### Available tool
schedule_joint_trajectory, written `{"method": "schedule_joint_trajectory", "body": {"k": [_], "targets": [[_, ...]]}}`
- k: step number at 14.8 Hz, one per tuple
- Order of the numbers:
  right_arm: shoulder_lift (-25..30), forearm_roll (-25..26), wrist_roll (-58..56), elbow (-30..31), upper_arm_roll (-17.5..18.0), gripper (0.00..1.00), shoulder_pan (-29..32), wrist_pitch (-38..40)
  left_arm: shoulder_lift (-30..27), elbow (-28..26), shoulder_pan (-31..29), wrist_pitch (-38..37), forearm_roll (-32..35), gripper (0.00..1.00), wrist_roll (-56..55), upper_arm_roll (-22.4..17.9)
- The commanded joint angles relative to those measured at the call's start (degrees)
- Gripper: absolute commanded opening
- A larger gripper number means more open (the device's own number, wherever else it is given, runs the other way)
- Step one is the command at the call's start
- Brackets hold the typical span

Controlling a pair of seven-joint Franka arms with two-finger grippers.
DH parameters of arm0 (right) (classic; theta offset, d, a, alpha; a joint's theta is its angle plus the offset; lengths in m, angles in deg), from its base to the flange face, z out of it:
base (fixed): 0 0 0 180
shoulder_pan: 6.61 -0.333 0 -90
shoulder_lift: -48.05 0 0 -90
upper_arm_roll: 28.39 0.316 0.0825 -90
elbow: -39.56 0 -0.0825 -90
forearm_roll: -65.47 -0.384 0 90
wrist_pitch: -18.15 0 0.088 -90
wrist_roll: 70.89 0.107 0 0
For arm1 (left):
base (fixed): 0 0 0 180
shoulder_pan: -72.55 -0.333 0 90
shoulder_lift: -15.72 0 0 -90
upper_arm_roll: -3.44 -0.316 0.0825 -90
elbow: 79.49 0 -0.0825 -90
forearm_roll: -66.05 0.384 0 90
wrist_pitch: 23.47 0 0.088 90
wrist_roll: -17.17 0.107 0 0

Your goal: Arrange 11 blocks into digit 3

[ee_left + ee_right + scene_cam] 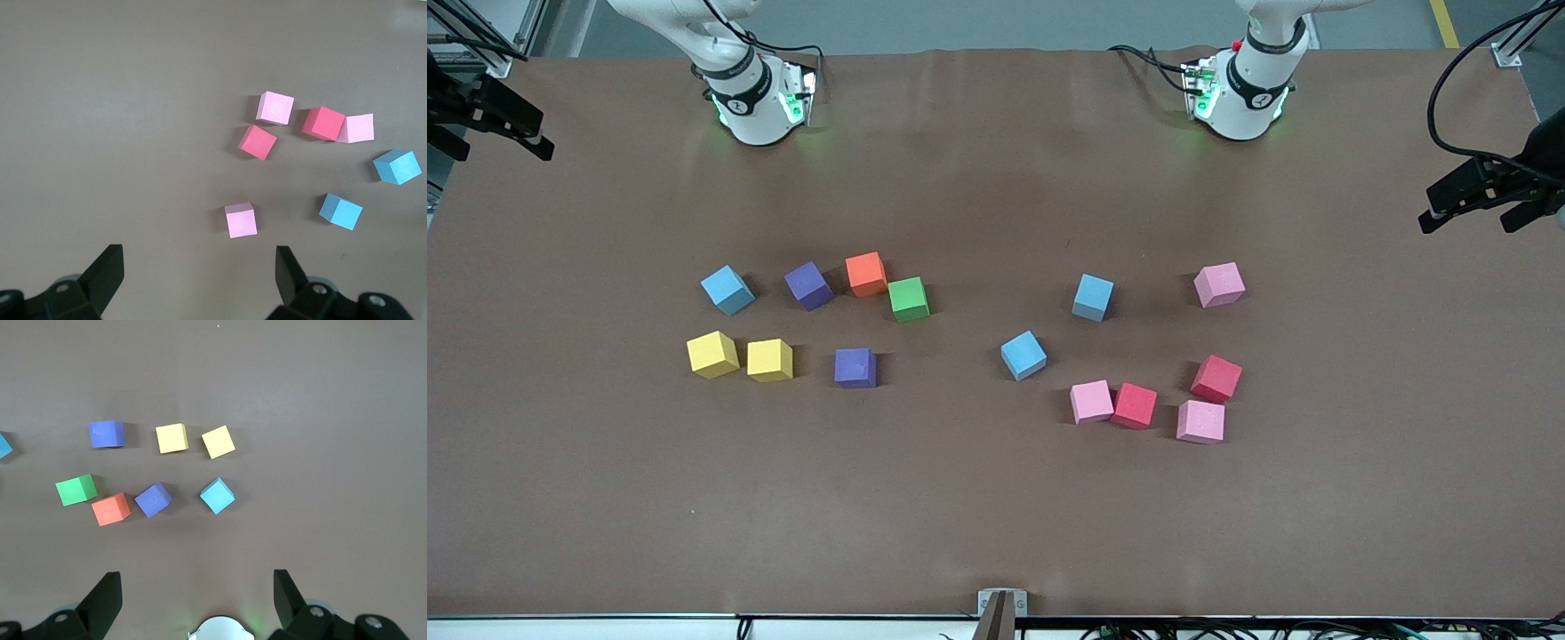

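The blocks lie loose on the brown table, and no digit figure shows. Toward the right arm's end are a light blue block, a purple block, an orange block touching a green block, and a second purple block. Toward the left arm's end are two light blue blocks, three pink blocks and two red blocks. My left gripper is open, empty and high over the table. My right gripper is the same.
Two yellow cubes sit side by side beside the second purple block. The arm bases stand at the table's back edge. Black clamps reach in at both ends.
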Motion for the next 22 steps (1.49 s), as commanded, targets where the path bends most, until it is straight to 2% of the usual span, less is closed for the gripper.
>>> {"method": "schedule_joint_trajectory", "body": {"k": [1, 8, 11, 17, 20, 22], "targets": [[0.8, -0.7, 1.1, 0.4, 0.3, 1.00, 0.3, 0.2, 0.4, 1.2, -0.2, -0.3, -0.9, 1.00, 0.3, 0.0], [0.9, -0.7, 0.5, 0.6, 0.2, 1.00, 0.4, 0.8, 1.1, 1.0, -0.6, -0.4, -0.8, 1.00, -1.9, -0.4], [0.9, -0.7, 0.4, 0.6, 0.1, 1.00, 0.4, 0.9, 1.6, 1.2, 0.7, -0.4, -2.9, 1.00, -3.9, 0.3], [1.0, -0.7, 0.3, 0.7, -0.1, 1.00, 0.5, 1.4, 2.6, 0.7, 3.6, -0.8, -4.0, 1.00, -6.0, 6.1], [1.1, -0.7, 0.3, 0.7, -0.1, 1.00, 0.5, 1.5, 5.3, 0.5, 4.0, -0.5, -7.3, 1.00, -15.8, 6.6], [1.1, -0.7, 0.3, 0.7, -0.1, 1.00, 0.4, 1.5, 8.4, 0.5, 8.2, 1.4, -4.7, 1.00, -22.0, 7.5]]}}
